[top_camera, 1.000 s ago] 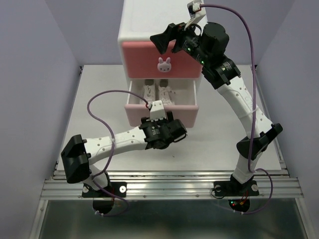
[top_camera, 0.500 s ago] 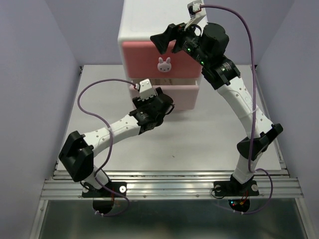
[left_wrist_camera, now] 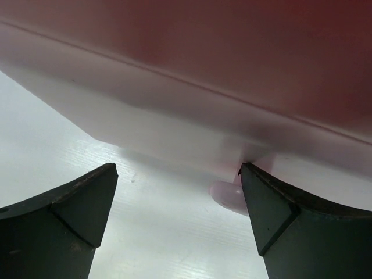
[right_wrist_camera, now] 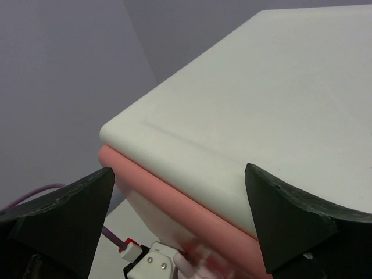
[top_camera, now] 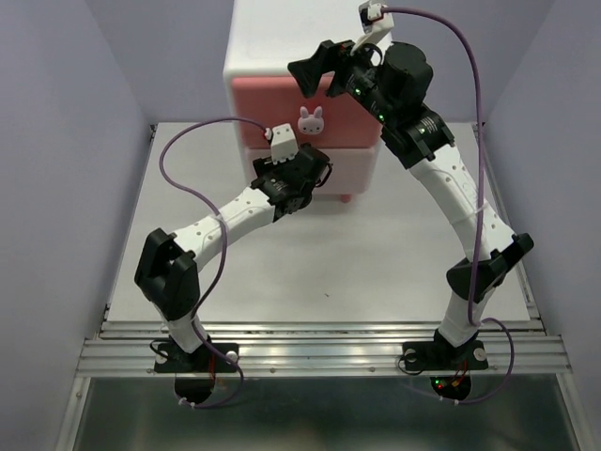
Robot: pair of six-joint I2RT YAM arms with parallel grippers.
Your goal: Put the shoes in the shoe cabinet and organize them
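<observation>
The shoe cabinet [top_camera: 272,38] stands at the back of the table, white with a darker pink upper drawer [top_camera: 272,103] and a bunny knob [top_camera: 310,120]. Its pale pink lower drawer [top_camera: 352,171] is pushed in. My left gripper [top_camera: 315,165] is open and empty, its tips against the lower drawer's front; the left wrist view shows that front [left_wrist_camera: 174,116] just ahead of the gripper [left_wrist_camera: 177,170]. My right gripper [top_camera: 317,71] is open and empty, hovering at the cabinet's top front edge [right_wrist_camera: 192,168]. The shoes are hidden.
A small pink cabinet foot [top_camera: 346,198] rests on the white table [top_camera: 376,263]; it also shows in the left wrist view [left_wrist_camera: 228,197]. Grey walls close in on both sides. A purple cable [top_camera: 188,150] loops left of the cabinet.
My left gripper moved toward the cabinet and pushed the open lower drawer shut; the white shoes seen inside it are now hidden. The right arm has hardly moved.
</observation>
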